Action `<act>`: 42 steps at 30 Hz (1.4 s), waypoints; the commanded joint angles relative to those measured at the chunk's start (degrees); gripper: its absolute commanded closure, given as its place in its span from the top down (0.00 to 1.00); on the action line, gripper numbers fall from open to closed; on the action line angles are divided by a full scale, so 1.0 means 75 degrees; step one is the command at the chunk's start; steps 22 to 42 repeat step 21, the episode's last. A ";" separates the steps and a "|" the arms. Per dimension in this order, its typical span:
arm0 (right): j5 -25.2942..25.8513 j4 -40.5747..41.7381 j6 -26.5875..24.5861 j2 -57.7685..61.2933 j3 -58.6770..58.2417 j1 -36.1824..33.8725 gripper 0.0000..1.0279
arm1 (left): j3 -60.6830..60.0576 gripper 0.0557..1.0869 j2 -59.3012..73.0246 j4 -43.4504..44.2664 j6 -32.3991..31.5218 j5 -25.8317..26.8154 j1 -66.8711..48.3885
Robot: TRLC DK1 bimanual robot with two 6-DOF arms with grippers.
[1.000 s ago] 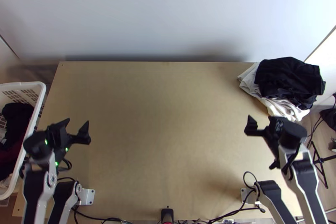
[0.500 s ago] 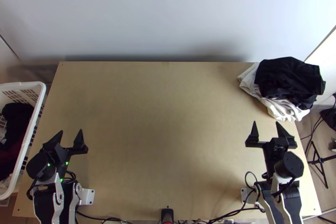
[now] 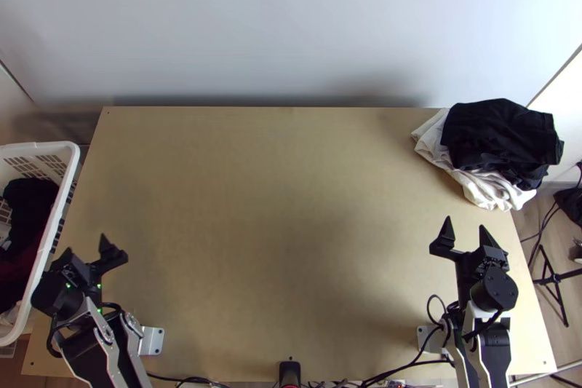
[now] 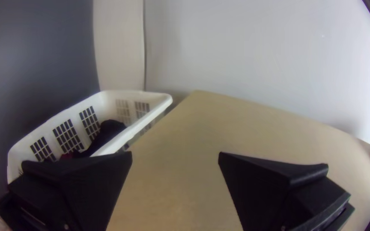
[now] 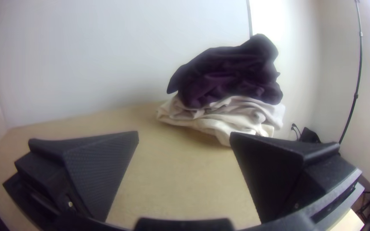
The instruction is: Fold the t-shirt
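Left pincer point(image 3: 86, 242) shifted toward white basket point(image 3: 72, 159), gaping.

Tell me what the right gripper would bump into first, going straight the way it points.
Probably the white cloth under the dark cloth: the right gripper points roughly at its edge. Its height and tilt are hard to judge, so it might touch the table first.

beyond the right gripper point(image 3: 465, 224), a pale wall point(image 3: 291, 24) rises behind the light wooden table point(image 3: 291, 206); to that gripper's right are brownish floor point(image 3: 564, 246) and bright light.
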 commanded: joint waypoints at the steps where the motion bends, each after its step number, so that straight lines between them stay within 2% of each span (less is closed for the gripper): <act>1: -0.0002 -0.0078 0.0268 -0.0077 -0.0071 -0.0089 0.96 | -0.0012 0.95 -0.0022 -0.0064 0.0015 0.0015 0.1094; 42: -0.0002 -0.0078 0.0268 -0.0077 -0.0071 -0.0089 0.96 | 0.0000 0.95 -0.0022 -0.0181 0.0015 0.0015 0.1106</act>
